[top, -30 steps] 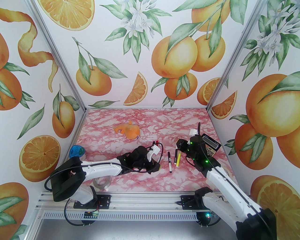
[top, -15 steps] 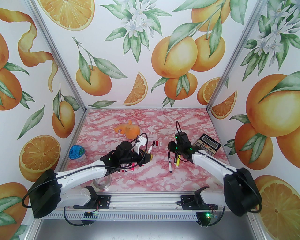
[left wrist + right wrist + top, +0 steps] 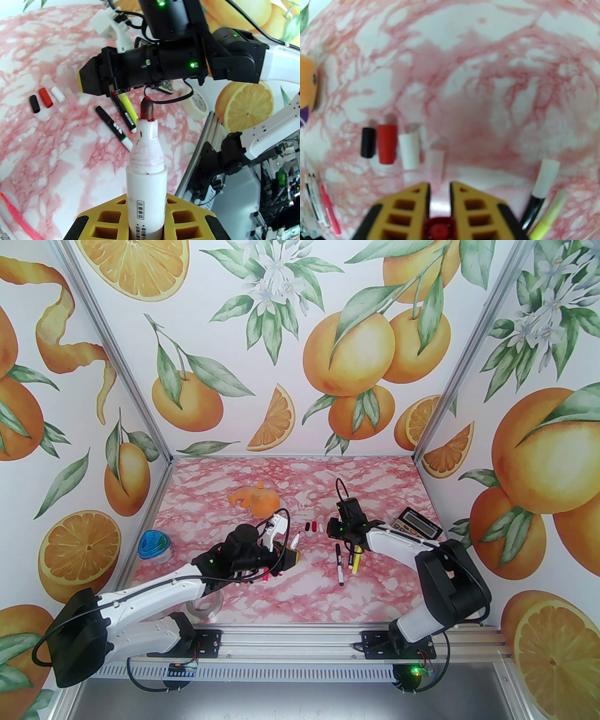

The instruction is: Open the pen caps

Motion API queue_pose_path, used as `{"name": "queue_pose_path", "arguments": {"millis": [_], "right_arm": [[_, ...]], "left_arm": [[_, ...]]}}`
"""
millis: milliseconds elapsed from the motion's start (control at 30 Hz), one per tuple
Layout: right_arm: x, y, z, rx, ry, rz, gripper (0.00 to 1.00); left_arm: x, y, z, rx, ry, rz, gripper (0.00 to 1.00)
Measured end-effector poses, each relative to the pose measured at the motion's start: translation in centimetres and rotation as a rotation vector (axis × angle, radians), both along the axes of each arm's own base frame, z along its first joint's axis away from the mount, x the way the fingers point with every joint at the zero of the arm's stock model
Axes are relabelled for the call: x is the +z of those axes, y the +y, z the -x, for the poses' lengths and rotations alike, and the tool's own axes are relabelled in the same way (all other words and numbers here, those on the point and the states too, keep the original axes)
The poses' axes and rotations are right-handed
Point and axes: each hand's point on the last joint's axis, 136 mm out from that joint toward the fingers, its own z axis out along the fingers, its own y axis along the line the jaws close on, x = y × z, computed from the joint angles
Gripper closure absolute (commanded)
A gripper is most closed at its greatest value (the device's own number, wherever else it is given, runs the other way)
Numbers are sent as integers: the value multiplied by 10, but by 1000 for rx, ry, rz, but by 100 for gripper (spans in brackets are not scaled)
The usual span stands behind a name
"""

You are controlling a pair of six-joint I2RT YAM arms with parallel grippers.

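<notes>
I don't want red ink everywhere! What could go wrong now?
The white marker with a bare red tip, clamped in the left fingers, points toward the right arm's black cable; it could smear ink there. The small red plastic cap pinched in the right fingers might roll when released and scatter the black, red and white caps lined up.

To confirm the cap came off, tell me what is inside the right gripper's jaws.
In the right gripper, a red cap sits deep between the jaws, end-on; the jaws cover its sides and length.
</notes>
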Motion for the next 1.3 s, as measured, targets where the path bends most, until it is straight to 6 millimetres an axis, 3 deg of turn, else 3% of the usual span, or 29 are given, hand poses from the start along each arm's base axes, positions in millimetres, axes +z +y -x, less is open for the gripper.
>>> {"name": "queue_pose_path", "arguments": {"millis": [633,867,1300], "right_arm": [[-17,-10,-22,-13,20,22,78],[-27,-8,-21,1,44,25,76],[-23,-3,-27,11,37,11,71]], "left_arm": [[-32,-13,9,-42,53,-64,94],[-38,-15,9,-44,61,-75,94],[-44,-17,10,-49,71,-87,94]]}}
